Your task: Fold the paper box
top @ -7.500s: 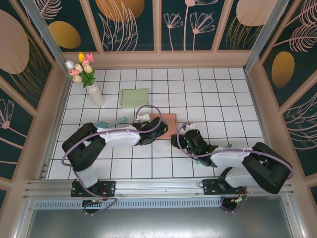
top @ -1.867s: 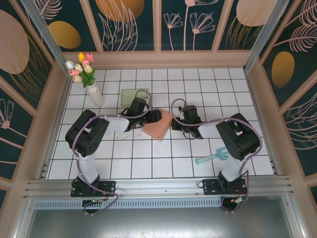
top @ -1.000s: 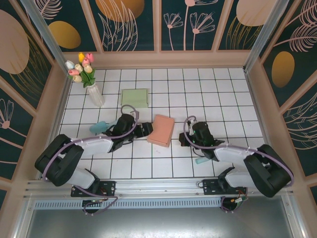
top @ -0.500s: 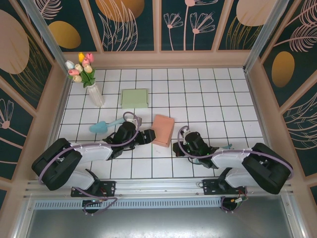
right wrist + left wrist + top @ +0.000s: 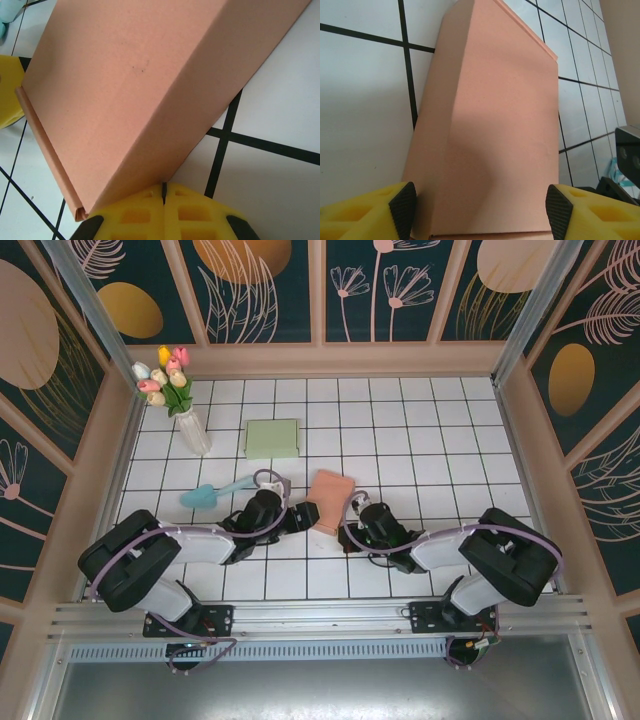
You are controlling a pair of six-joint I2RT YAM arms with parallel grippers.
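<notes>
The paper box [image 5: 329,498] is salmon-coloured, closed and lying flat on the tiled table. In the left wrist view the paper box [image 5: 500,125] stretches away from me. My left gripper [image 5: 480,212] is open wide across its near end, with one black pad [image 5: 402,210] by its left wall and the other at its right edge. From above, the left gripper [image 5: 305,515] sits at the box's near-left end. My right gripper [image 5: 163,187] is shut, empty, its tips against the bottom edge of the box's side wall [image 5: 200,115]. In the top view the right gripper [image 5: 346,534] is at the near-right corner.
A pale green flat box [image 5: 272,438] lies further back. A glass vase of tulips [image 5: 178,400] stands at the back left. A teal scoop-shaped object [image 5: 214,491] lies behind the left arm. Wooden walls enclose the table.
The left gripper has crept in to straddle the box's near end, its jaws as wide as before. The right gripper slid left to the box's near-right corner. The box barely shifted.
</notes>
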